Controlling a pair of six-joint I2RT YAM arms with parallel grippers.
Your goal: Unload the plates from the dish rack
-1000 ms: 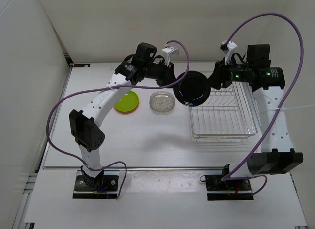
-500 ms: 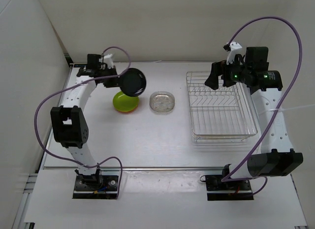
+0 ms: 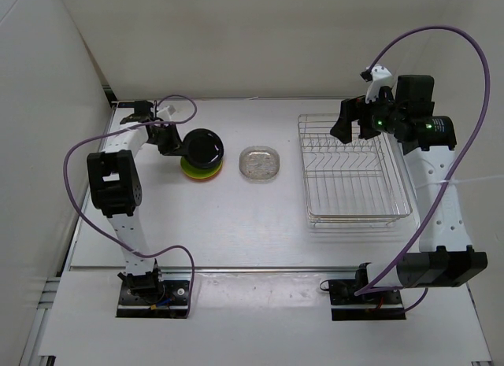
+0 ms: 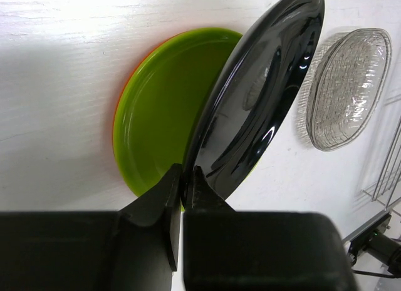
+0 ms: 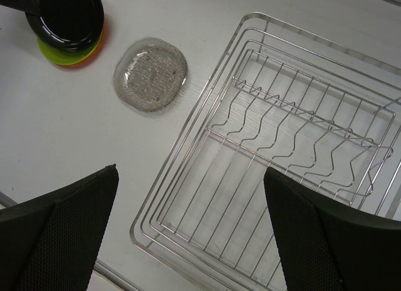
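Observation:
My left gripper is shut on the rim of the black plate, which it holds tilted just above the yellow-green plate; an orange plate's edge shows beneath that one. In the left wrist view my gripper pinches the black plate over the yellow-green plate. The clear plate lies on the table beside the stack. The silver wire dish rack holds no plates. My right gripper is open and empty, high above the rack's far left corner.
White walls close in the table at the left and back. The stack sits near the table's far left corner. Purple cables loop over both arms. The rack fills the far right part of the table.
My left gripper has carried the black plate from beside the rack leftwards and lowered it over the yellow-green plate. My right gripper has hardly moved.

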